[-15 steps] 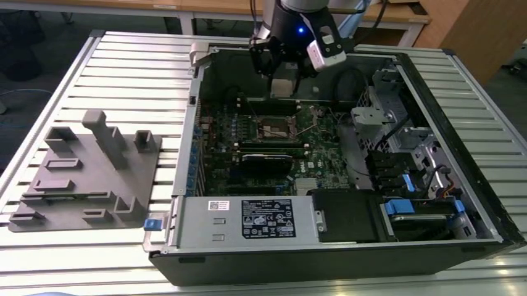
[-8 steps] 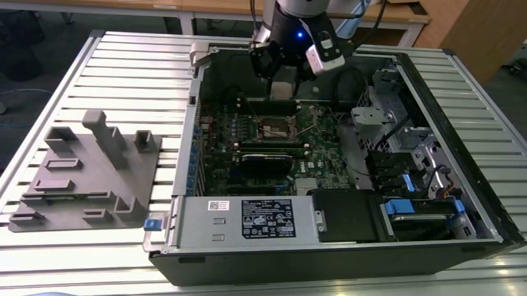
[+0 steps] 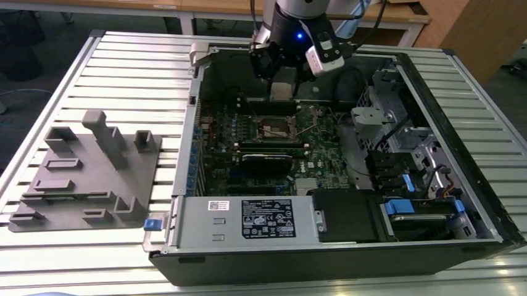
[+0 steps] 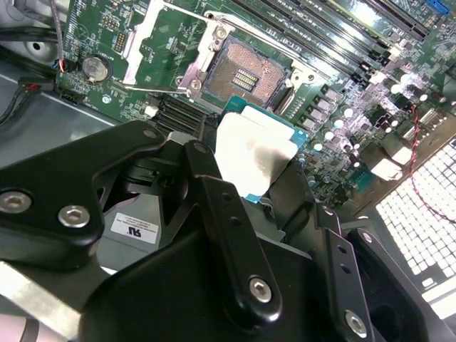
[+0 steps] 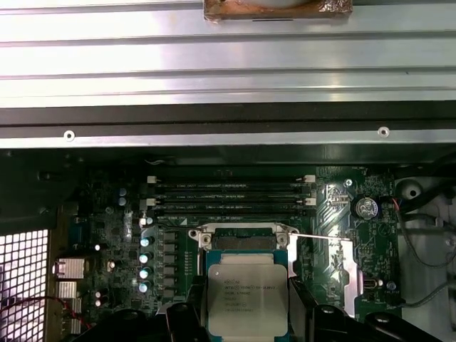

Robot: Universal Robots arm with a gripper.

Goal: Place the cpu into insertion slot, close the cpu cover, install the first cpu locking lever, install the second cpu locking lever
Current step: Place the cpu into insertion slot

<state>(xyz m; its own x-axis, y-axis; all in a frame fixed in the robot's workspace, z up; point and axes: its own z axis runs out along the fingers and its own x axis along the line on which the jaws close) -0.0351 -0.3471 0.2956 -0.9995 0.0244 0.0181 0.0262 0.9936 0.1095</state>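
Claw clamped on cpu, fingers pinching chip's two edges. Insertion slot just beyond fingertips, below chip, bare and open, not touching. Cpu cover swung open, off to claw's side.

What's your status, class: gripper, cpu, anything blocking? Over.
Gripper shut on cpu, just short of insertion slot. Slot bare, cpu cover swung open. No obstruction seen.

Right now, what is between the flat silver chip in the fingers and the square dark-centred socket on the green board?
Nothing: in the second wrist view the flat silver-grey square chip hangs close to the silvery-rimmed square socket, with no object between.
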